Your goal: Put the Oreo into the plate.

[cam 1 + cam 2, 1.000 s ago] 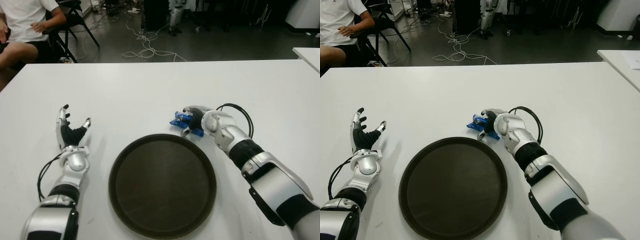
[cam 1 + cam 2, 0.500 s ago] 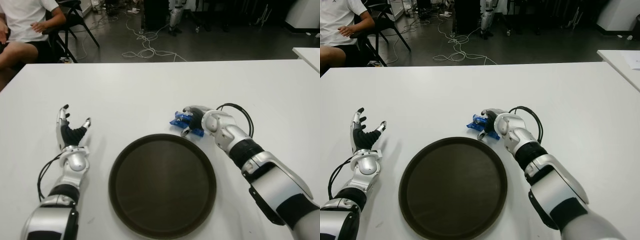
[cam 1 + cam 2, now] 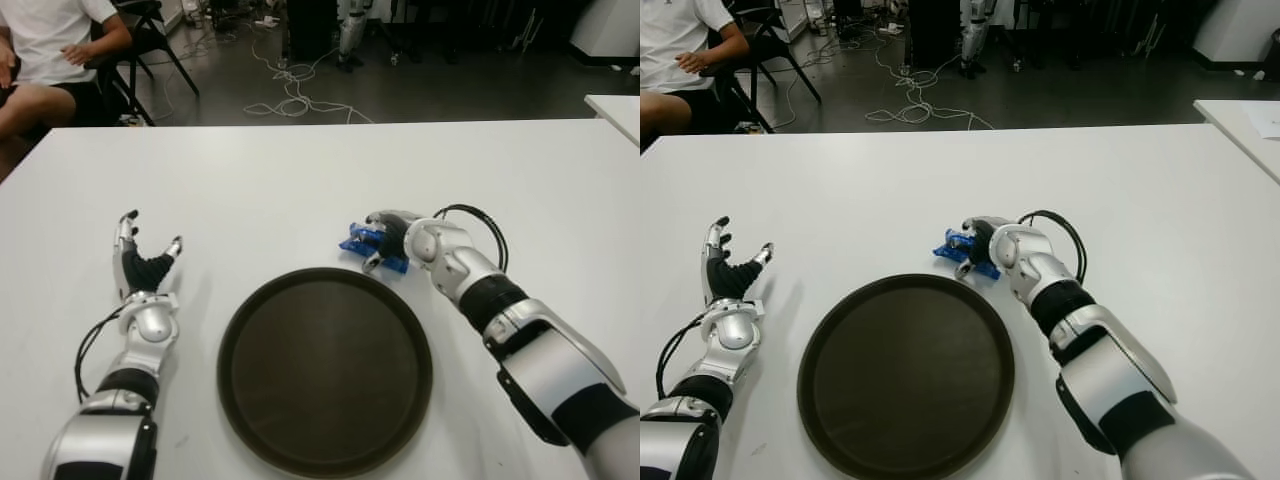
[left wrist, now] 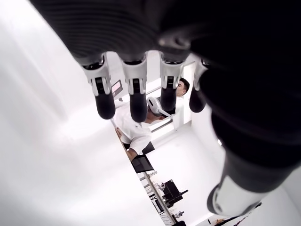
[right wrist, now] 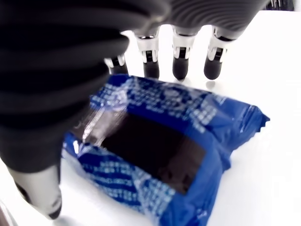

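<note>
Blue Oreo packet (image 5: pixel 160 155) on white table (image 3: pixel 300 180), just beyond far rim of dark round plate (image 3: pixel 325 372). Right hand (image 3: pixel 392 238) over packet: four fingers (image 5: pixel 182 56) extended past far edge, thumb at near side, packet lying between, fingers partly curled, grip not closed. Left hand (image 3: pixel 140 268) left of plate, fingers (image 4: pixel 104 92) spread, holding nothing.

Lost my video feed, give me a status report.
Right robot hand cupped over Oreo pack, grip unconfirmed. Pack on table, just beyond plate rim. Left robot hand open, idle left of plate. Path clear.
</note>
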Motion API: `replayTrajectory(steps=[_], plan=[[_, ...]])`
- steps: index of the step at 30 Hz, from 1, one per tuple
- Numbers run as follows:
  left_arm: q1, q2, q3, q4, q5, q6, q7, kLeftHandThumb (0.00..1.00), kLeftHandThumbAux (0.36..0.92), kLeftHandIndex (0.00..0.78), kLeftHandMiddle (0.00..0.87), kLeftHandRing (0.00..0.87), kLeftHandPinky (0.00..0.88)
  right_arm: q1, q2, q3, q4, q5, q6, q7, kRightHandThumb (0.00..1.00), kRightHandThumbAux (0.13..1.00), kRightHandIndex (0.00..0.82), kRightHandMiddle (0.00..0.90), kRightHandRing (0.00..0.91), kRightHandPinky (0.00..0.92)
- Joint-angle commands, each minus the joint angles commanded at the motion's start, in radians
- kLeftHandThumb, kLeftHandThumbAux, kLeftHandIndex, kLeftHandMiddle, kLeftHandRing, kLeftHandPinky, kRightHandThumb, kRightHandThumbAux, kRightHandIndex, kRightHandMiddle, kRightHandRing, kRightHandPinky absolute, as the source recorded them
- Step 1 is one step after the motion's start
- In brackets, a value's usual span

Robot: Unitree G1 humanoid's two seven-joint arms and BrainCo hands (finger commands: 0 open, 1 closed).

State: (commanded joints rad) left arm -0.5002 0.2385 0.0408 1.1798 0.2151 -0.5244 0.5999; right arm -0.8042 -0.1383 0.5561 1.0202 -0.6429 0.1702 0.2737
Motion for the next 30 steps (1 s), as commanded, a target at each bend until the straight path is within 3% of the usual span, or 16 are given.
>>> replayTrajectory(steps=[7, 14, 15, 17, 18, 21, 22, 26, 27, 30], plan=[[0.003, 0.002, -0.002, 0.000, 0.005, -0.012, 0.005, 0.298, 0.761, 0.113, 0.095, 0.114, 0.173, -0.002, 0.007, -0.004, 0.018, -0.002, -0.007, -0.036, 0.000, 0.714, 0.073, 0.106, 0.077, 0.000], [0.005, 0.002, -0.005, -0.003, 0.010, -0.012, 0.010, 0.253, 0.764, 0.106, 0.101, 0.118, 0.162, 0.015, 0.018, -0.029, 0.027, 0.009, -0.021, -0.140, 0.000, 0.736, 0.091, 0.128, 0.102, 0.011], [0.004, 0.002, -0.004, -0.003, 0.009, -0.010, 0.011, 0.251, 0.765, 0.106, 0.101, 0.118, 0.162, 0.025, 0.023, -0.045, 0.042, 0.017, -0.043, -0.203, 0.000, 0.737, 0.095, 0.131, 0.106, 0.013], [0.004, 0.001, -0.004, -0.002, 0.009, -0.006, 0.012, 0.246, 0.765, 0.101, 0.104, 0.126, 0.167, 0.039, 0.031, -0.071, 0.061, 0.031, -0.076, -0.306, 0.000, 0.783, 0.173, 0.202, 0.186, 0.115], [0.003, 0.001, -0.004, -0.001, 0.009, -0.005, 0.014, 0.249, 0.768, 0.100, 0.107, 0.130, 0.174, 0.044, 0.035, -0.083, 0.062, 0.037, -0.087, -0.354, 0.000, 0.825, 0.236, 0.265, 0.262, 0.215], [0.002, 0.001, -0.004, 0.001, 0.010, -0.005, 0.016, 0.253, 0.773, 0.099, 0.107, 0.132, 0.186, 0.048, 0.044, -0.100, 0.071, 0.048, -0.105, -0.428, 0.008, 0.906, 0.363, 0.429, 0.449, 0.446], [0.002, 0.001, -0.004, 0.000, 0.010, -0.006, 0.016, 0.254, 0.774, 0.099, 0.108, 0.132, 0.186, 0.049, 0.046, -0.105, 0.078, 0.052, -0.114, -0.449, 0.014, 0.915, 0.379, 0.452, 0.472, 0.474], [0.003, 0.000, -0.003, -0.002, 0.008, -0.011, 0.013, 0.253, 0.777, 0.101, 0.115, 0.140, 0.198, 0.048, 0.052, -0.118, 0.100, 0.062, -0.137, -0.503, 0.112, 0.932, 0.480, 0.581, 0.600, 0.619], [0.003, 0.000, -0.003, -0.002, 0.007, -0.011, 0.013, 0.257, 0.778, 0.103, 0.118, 0.143, 0.200, 0.047, 0.053, -0.119, 0.104, 0.064, -0.141, -0.511, 0.320, 0.861, 0.462, 0.613, 0.631, 0.647], [0.004, 0.002, -0.004, -0.002, 0.009, -0.012, 0.012, 0.267, 0.777, 0.108, 0.120, 0.145, 0.203, 0.047, 0.057, -0.130, 0.114, 0.076, -0.153, -0.537, 0.570, 0.775, 0.443, 0.680, 0.692, 0.692]])
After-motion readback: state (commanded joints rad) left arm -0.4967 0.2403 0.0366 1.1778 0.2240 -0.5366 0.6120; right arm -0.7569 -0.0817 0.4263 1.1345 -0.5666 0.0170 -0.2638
